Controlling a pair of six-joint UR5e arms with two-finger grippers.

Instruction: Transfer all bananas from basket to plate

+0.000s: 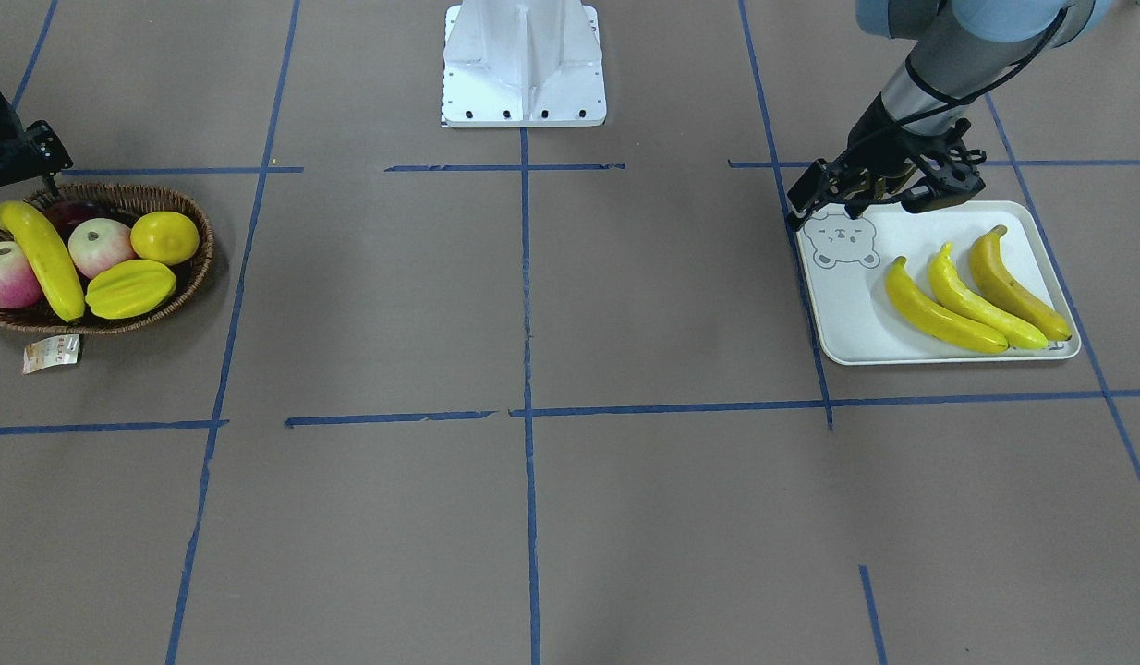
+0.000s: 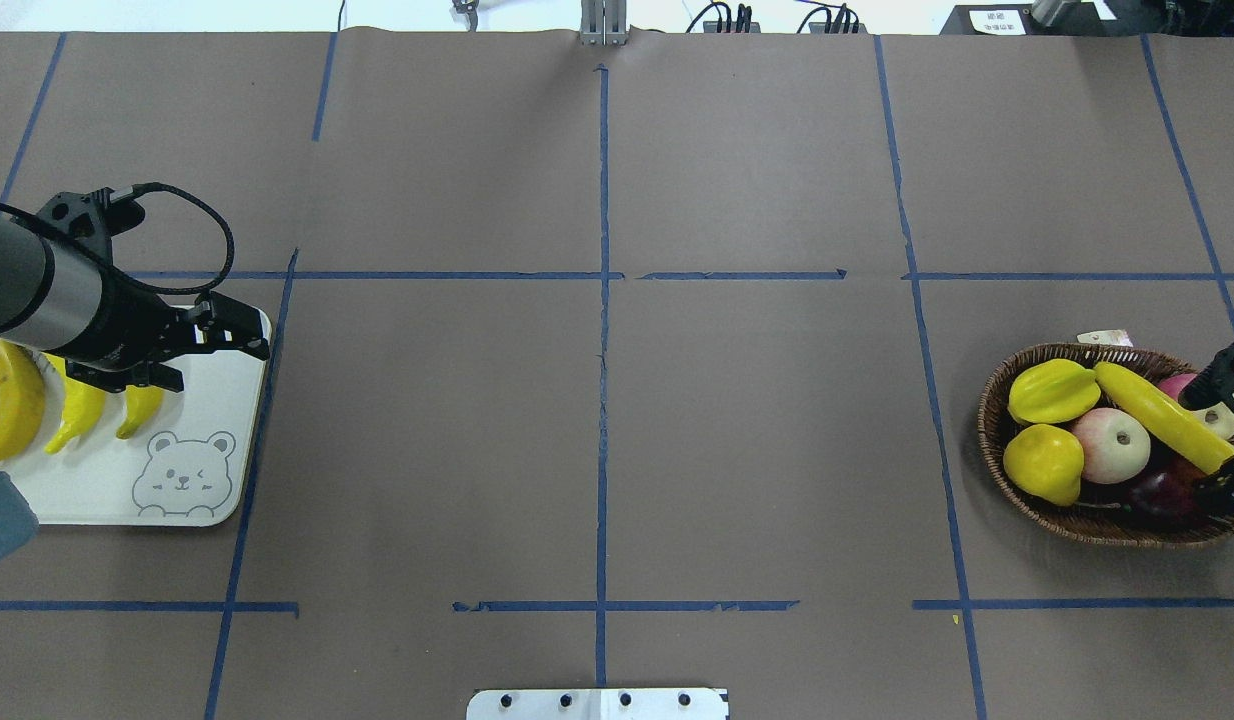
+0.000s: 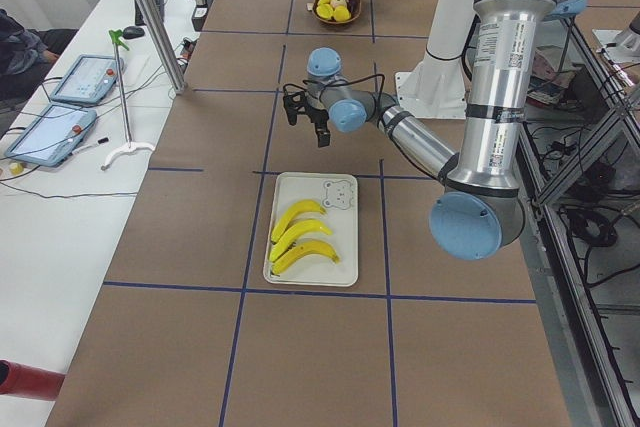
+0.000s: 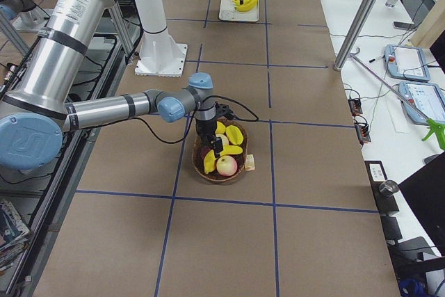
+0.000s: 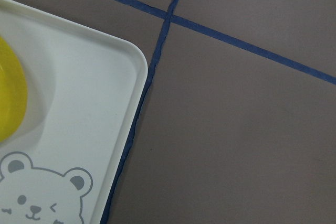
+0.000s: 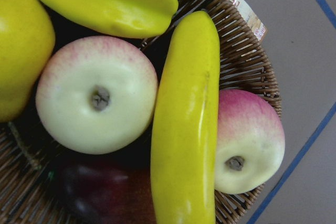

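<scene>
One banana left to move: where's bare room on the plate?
On the plate, the patch bordered by the bear print, the rim and the three bananas is bare. The bananas crowd the other half. The left hand hovers above the rim on the bear-print side.

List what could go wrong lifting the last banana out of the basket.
1. The banana lies wedged between two apples; the right gripper may pinch or knock an apple instead.
2. It is glossy and curved, so it could slip out of the grip.
3. The left gripper hangs over the free bear-print end of the plate, possibly blocking the drop.
</scene>
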